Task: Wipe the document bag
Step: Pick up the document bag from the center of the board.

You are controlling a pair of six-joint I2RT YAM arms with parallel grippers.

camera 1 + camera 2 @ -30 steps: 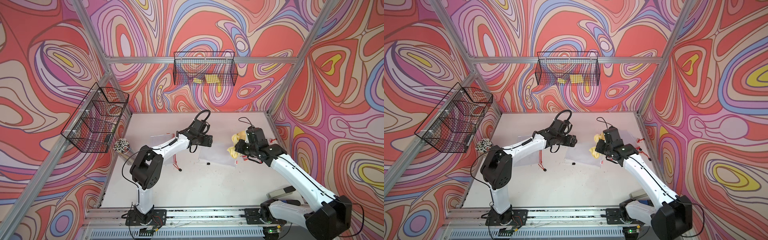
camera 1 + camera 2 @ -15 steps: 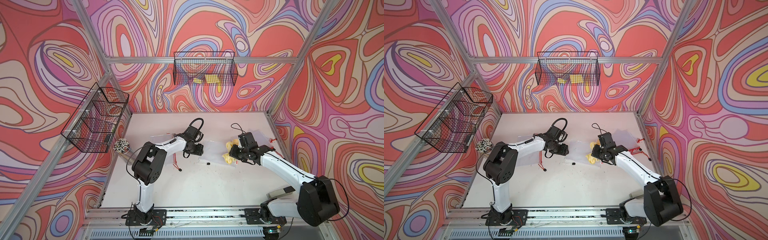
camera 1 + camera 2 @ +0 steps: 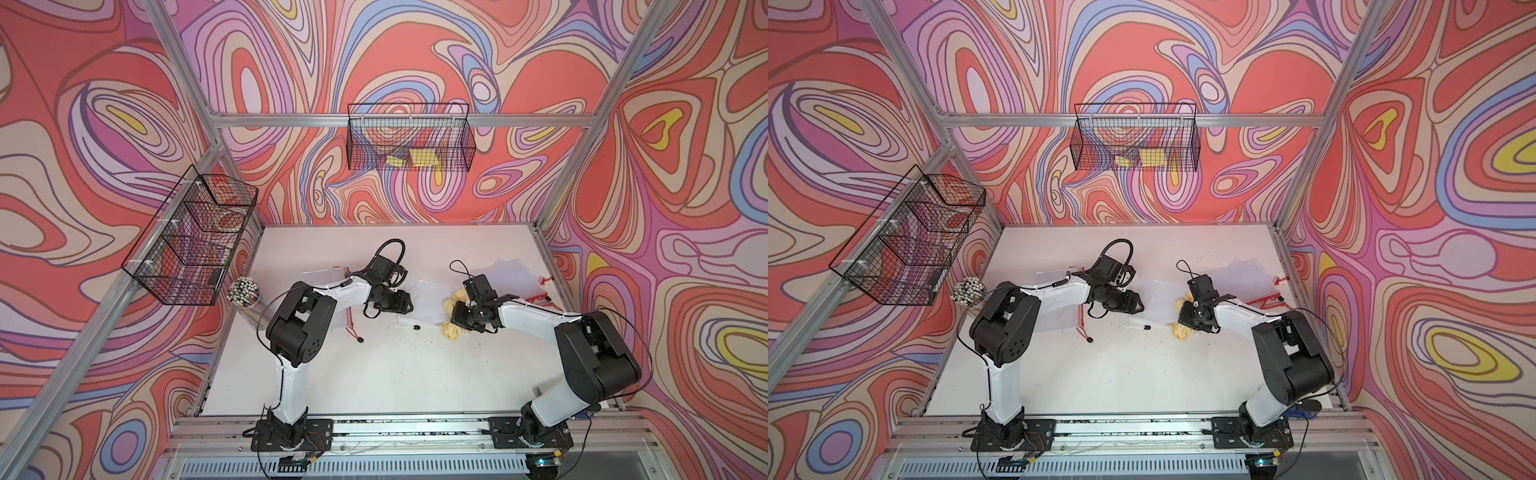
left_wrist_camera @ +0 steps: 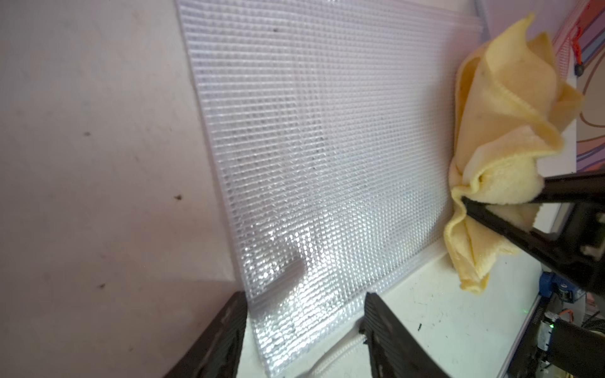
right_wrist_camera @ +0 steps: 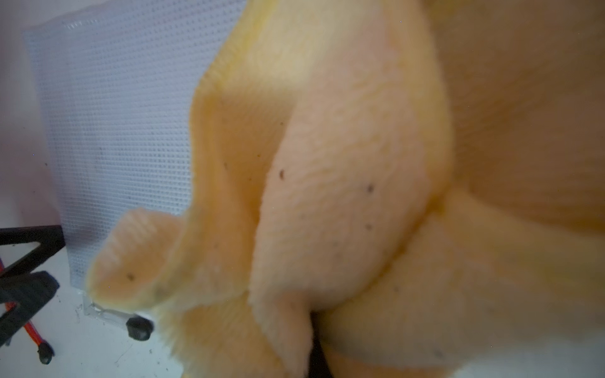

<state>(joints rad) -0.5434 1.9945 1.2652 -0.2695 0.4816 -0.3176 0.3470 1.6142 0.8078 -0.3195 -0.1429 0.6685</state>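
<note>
Swirling red, pink, lilac and yellow patterned walls [image 3: 415,54] enclose the cell in both top views. Aluminium frame beams [image 3: 282,119] edge them. A black wire basket [image 3: 374,141] hangs at upper centre, a second basket [image 3: 187,249] at centre left. The white surface [image 3: 374,374] is evenly lit.

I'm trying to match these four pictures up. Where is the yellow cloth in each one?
In a top view: the yellow cloth is on the table, right of centre.
In a top view: same spot.
Left wrist: at the clear document bag's far edge, pinched by the right gripper.
Right wrist: close up, filling most of the picture.
Shared landmark: that bag, beside the cloth in all four.
</note>
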